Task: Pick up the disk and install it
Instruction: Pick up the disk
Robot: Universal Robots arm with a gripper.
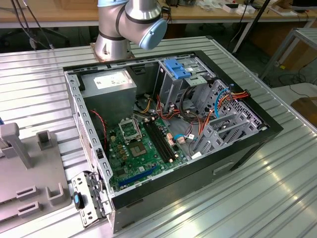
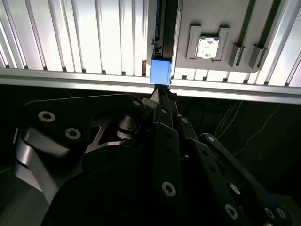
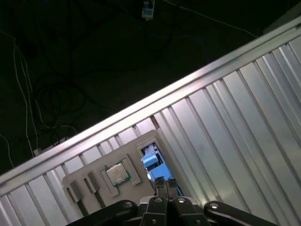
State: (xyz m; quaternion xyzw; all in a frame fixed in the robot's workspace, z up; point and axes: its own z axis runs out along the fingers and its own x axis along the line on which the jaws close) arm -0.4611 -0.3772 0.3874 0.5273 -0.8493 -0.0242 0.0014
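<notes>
The disk point(image 2: 160, 71) stands on edge in a grey fixture tray point(image 2: 207, 14) on the ribbed table point(image 2: 70, 37), just beside a pocket holding a square chip point(image 2: 207, 48). In the second wrist view it lies dead ahead of the gripper point(image 2: 161, 93): its blue end faces the tips, and its dark body runs straight down into the tray, so the long axis lines up with the gripper's reach. The tips sit right at that blue end. I cannot tell whether the gripper is clamped on it or merely close, since its own dark body covers the meeting point. The disk shows edge-on, its broad faces hidden. The open computer case point(image 1: 173, 134) stands well apart.
</notes>
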